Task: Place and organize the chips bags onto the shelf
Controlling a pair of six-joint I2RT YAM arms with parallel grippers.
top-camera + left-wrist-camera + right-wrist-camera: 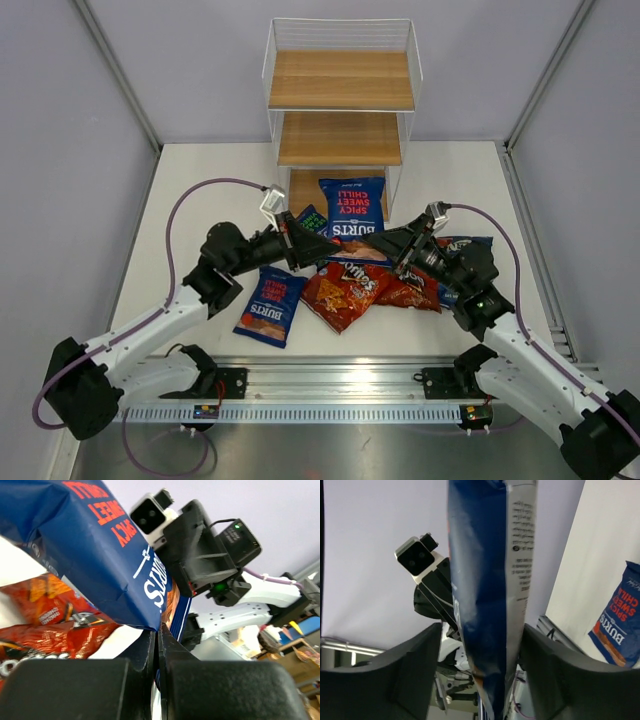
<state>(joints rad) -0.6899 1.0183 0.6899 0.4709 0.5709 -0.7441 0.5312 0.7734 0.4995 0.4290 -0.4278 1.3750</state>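
Observation:
A dark blue Burts bag (352,208) is held up in front of the shelf (341,82), which is light wood in a thin white frame. My left gripper (330,252) is shut on this bag's lower edge (150,622), seen close in the left wrist view (159,635). My right gripper (385,243) is open, with its fingers on either side of the same bag (487,580); there is a gap at its left finger (420,665). Two red-orange Doritos bags (345,290) (410,290) lie below. Another Burts bag (270,305) lies at the front left.
A dark bag with green print (312,218) lies by the shelf foot. A blue bag (462,245) lies partly under my right arm. The shelf boards (340,138) are bare. Grey walls stand on both sides. A metal rail (340,378) runs along the near edge.

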